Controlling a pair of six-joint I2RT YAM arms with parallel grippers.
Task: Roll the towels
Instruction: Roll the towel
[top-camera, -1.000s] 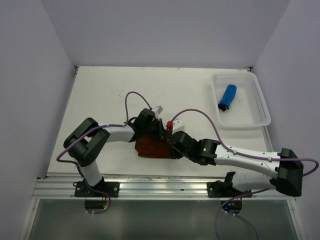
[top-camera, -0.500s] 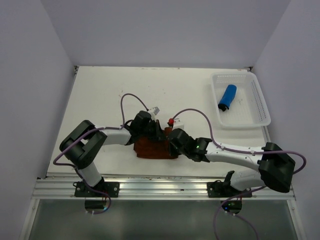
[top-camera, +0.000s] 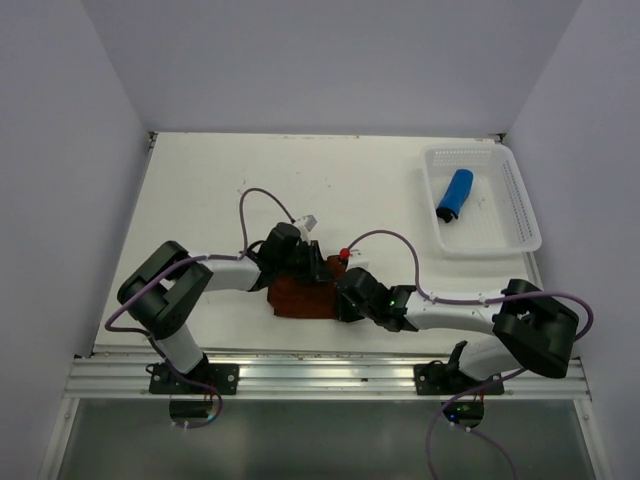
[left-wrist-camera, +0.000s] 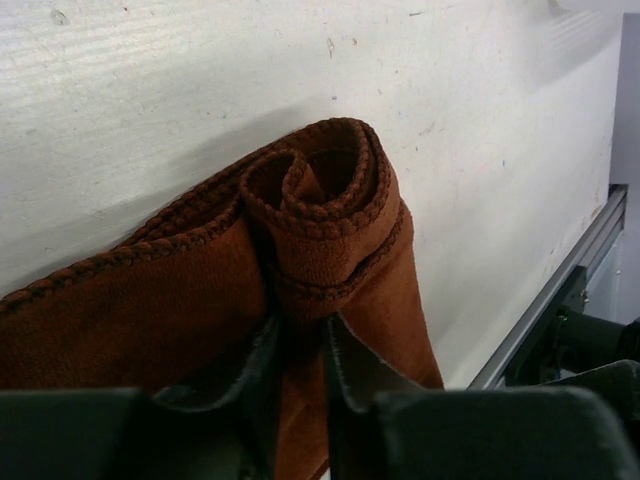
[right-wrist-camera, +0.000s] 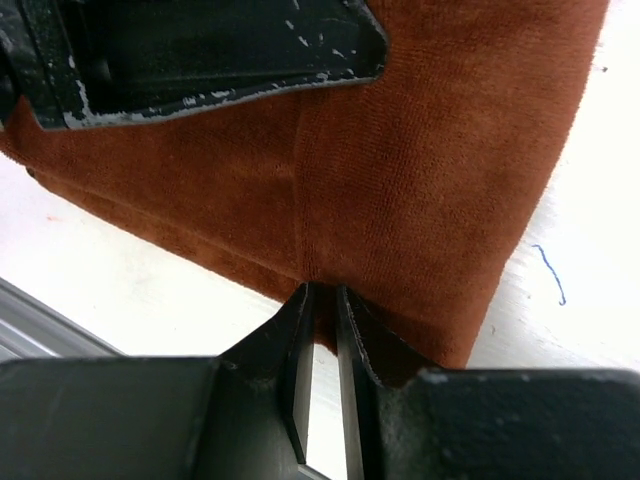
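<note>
The rust-brown towel (top-camera: 300, 298) lies partly rolled near the table's front edge, and its spiral end (left-wrist-camera: 322, 195) faces the left wrist camera. My left gripper (top-camera: 298, 268) (left-wrist-camera: 298, 335) sits on its far side, jaws nearly together with brown cloth pinched between them. My right gripper (top-camera: 342, 300) (right-wrist-camera: 325, 292) reaches in from the right. Its jaws stand a thin slit apart, their tips nipping the near edge of the towel (right-wrist-camera: 430, 150), where a crease runs up the cloth. The blue towel (top-camera: 455, 194) lies rolled in the basket.
The white mesh basket (top-camera: 518, 205) stands at the back right. The metal rail (top-camera: 320, 375) runs along the table's front edge, close to the brown towel. The left arm's dark finger (right-wrist-camera: 220, 50) crosses the top of the right wrist view.
The right arm has stretched further left and lower towards the towel. The left gripper has shifted slightly left. Both pairs of jaws have come close together on the cloth.
</note>
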